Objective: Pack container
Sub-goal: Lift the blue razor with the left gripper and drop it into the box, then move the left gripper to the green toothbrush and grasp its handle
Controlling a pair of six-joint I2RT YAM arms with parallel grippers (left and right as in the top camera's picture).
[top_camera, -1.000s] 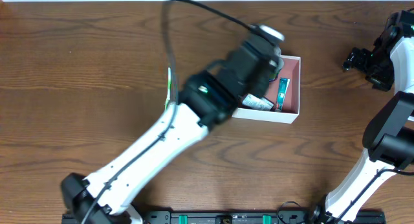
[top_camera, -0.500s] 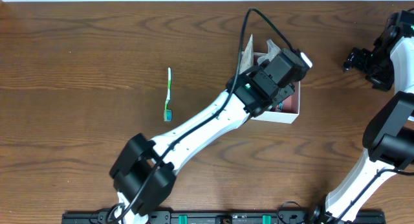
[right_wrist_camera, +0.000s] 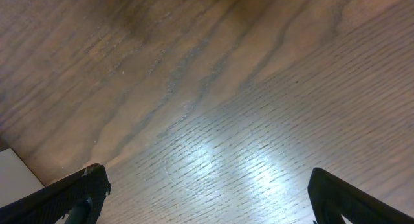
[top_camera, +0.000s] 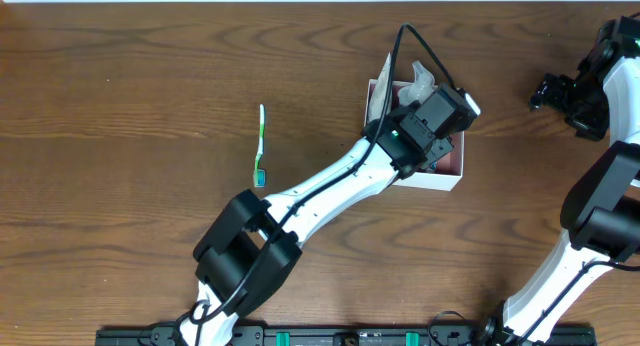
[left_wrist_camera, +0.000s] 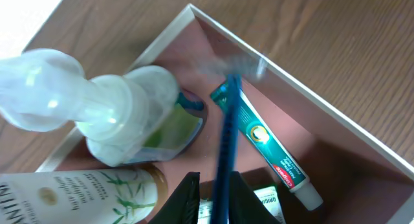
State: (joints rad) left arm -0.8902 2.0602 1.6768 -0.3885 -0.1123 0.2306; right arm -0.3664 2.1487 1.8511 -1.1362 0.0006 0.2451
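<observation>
The container [top_camera: 452, 173] is a square white box with a pink-brown inside [left_wrist_camera: 336, 166], at the table's centre right. In it lie a clear pump bottle [left_wrist_camera: 123, 114], a green toothpaste tube [left_wrist_camera: 265, 143], a white bottle with a bamboo print [left_wrist_camera: 71, 195] and a small printed packet [left_wrist_camera: 268, 201]. My left gripper [left_wrist_camera: 217, 198] hangs over the container and is opening to let go of a thin blue razor [left_wrist_camera: 226, 140] that points down into it. In the overhead view my left wrist [top_camera: 432, 126] covers most of the box. My right gripper [right_wrist_camera: 207, 185] is wide open and empty above bare wood.
A green-and-white toothbrush [top_camera: 261, 146] lies on the table left of the container. My right arm [top_camera: 570, 91] stands at the far right edge. The table's far edge runs along the top.
My left arm has come down lower over the container, uncovering the green-and-white toothbrush on the table. My right arm has not moved.
</observation>
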